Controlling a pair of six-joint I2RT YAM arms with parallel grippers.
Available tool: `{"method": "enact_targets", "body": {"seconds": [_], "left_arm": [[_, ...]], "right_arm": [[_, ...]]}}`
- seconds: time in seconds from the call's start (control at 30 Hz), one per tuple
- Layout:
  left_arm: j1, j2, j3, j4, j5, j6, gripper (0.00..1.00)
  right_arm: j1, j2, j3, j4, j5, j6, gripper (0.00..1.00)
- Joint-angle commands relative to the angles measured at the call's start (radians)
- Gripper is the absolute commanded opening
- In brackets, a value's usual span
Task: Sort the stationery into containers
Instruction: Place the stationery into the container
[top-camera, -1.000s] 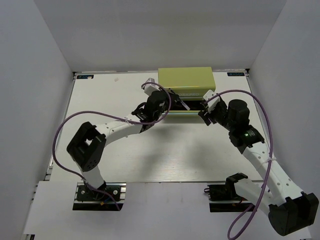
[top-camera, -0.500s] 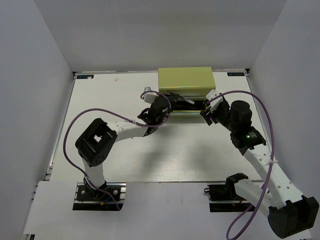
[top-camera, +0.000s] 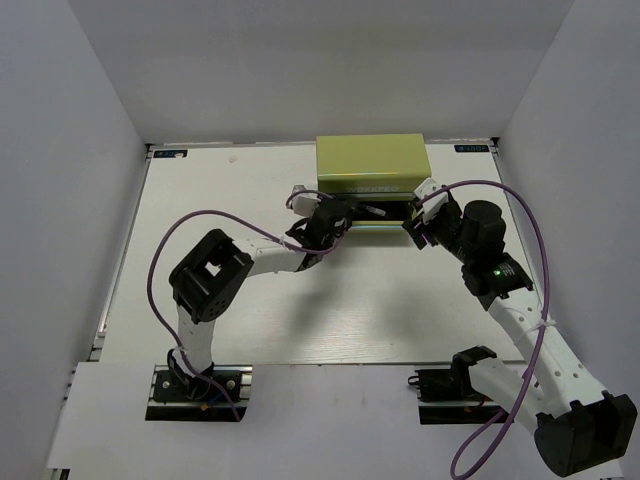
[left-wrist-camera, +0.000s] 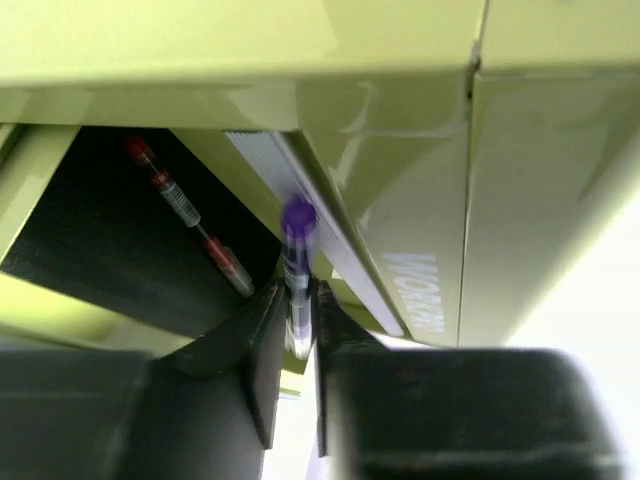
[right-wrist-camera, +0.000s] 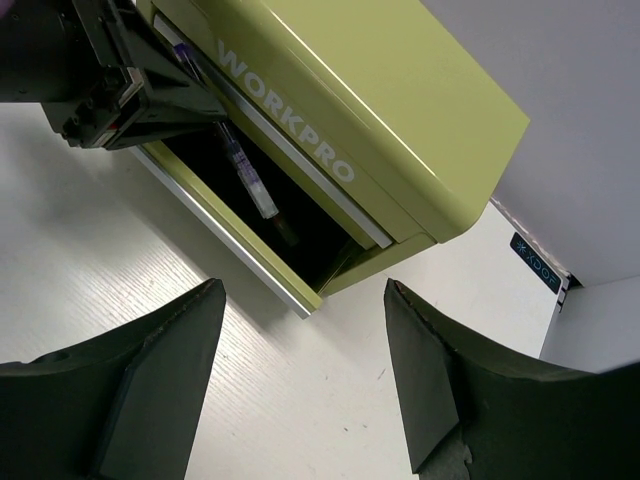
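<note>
The olive yellow-green tool chest (top-camera: 370, 165) stands at the back of the table with its lower drawer (right-wrist-camera: 232, 243) pulled out. My left gripper (left-wrist-camera: 297, 300) is opening around a thin purple-tipped pen (left-wrist-camera: 296, 255), tip pointing into the drawer opening; the top view shows that gripper (top-camera: 352, 211) at the chest's front. On the drawer's black floor lies a red-tipped pen (left-wrist-camera: 187, 215). My right gripper (right-wrist-camera: 302, 290) hangs open over the bare table just off the drawer's right corner, with nothing between its fingers. In the right wrist view the left gripper (right-wrist-camera: 150, 85) reaches over the drawer, a pen (right-wrist-camera: 246, 172) below it.
The chest's front bears embossed WORKPRO lettering (right-wrist-camera: 285, 115) above the drawer. White walls close in the table at the back and both sides. Purple cables (top-camera: 190, 225) loop off both arms. The right arm (top-camera: 490, 260) stands beside the chest's right front corner.
The left arm has come down, carrying the purple-tipped pen to the open drawer's mouth. The right arm has barely moved.
</note>
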Motion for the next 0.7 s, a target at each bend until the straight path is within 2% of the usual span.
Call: {"method": "enact_targets", "body": {"seconds": [0.0,0.03,0.07,0.17,0.37,0.47,0.53,0.57,0.6,0.63,0.67], "left_arm": [[0.002,-0.013,0.05,-0.025,-0.019,-0.022,0.36],[0.002,-0.013,0.05,-0.036,-0.019,-0.022,0.41],[0.002,-0.013,0.05,-0.036,-0.006,-0.022,0.51],[0.002,-0.013,0.05,-0.036,0.014,-0.04,0.6],[0.002,-0.08,-0.003,-0.016,0.073,-0.04,0.61],[0.002,-0.14,-0.043,-0.007,0.133,0.041,0.56],[0.002,-0.223,-0.062,-0.054,0.156,0.119,0.4],[0.002,-0.253,-0.074,-0.082,0.179,0.208,0.33],[0.002,-0.318,-0.092,-0.144,0.196,0.249,0.28],[0.002,-0.35,-0.106,-0.174,0.214,0.294,0.17],[0.011,-0.384,-0.13,-0.215,0.256,0.373,0.13]], "right_arm": [[-0.008,-0.016,-0.012,0.044,0.001,0.015,0.71],[-0.006,-0.019,-0.013,0.044,0.004,0.012,0.71],[-0.008,-0.017,-0.013,0.044,0.004,0.012,0.71],[-0.008,-0.017,-0.013,0.044,0.001,0.014,0.71],[-0.008,-0.02,-0.015,0.035,-0.011,0.014,0.71],[-0.011,-0.022,-0.012,0.024,-0.025,0.014,0.71],[-0.008,-0.022,-0.015,0.016,-0.047,0.004,0.71],[-0.011,-0.022,-0.013,0.004,-0.053,0.003,0.69],[-0.011,-0.025,-0.015,0.001,-0.073,0.003,0.66],[-0.009,-0.025,-0.018,-0.004,-0.077,-0.002,0.63],[-0.012,-0.02,-0.018,-0.008,-0.083,0.0,0.59]]}}
